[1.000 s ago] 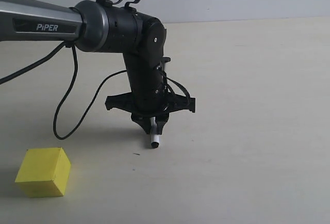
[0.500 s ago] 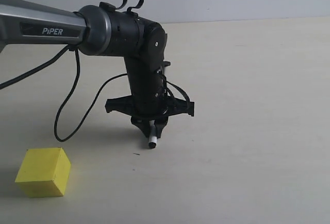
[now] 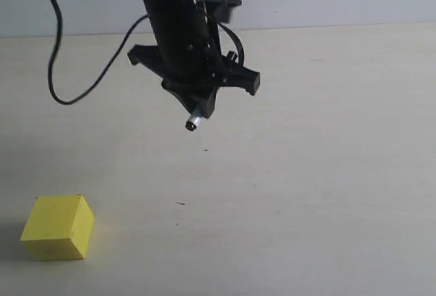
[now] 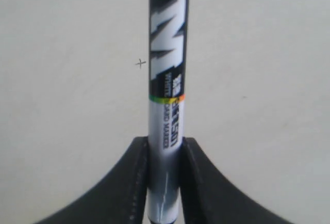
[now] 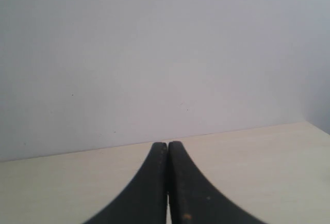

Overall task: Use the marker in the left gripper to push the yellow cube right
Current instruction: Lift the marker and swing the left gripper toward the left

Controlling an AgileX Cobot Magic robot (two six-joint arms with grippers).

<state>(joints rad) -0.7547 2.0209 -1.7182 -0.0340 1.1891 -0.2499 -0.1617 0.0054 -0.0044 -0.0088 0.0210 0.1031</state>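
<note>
Pale beige counter (image 3: 327, 173) under a plain grey wall. Left claw (image 3: 203, 107) hangs above the counter's middle, clamped on the marker (image 4: 167, 79), both plates tight to the barrel. Right claw (image 5: 167, 152) faces the wall, pressed together on nothing. Yellow cube (image 3: 58, 228) sits on the counter at the near left, well apart from the left claw. Marker points steeply down, its tip clear of the surface as far as I can judge. Finding: the cube lies left of the tip, so the tip must reach the cube's left face before any rightward push.
</note>
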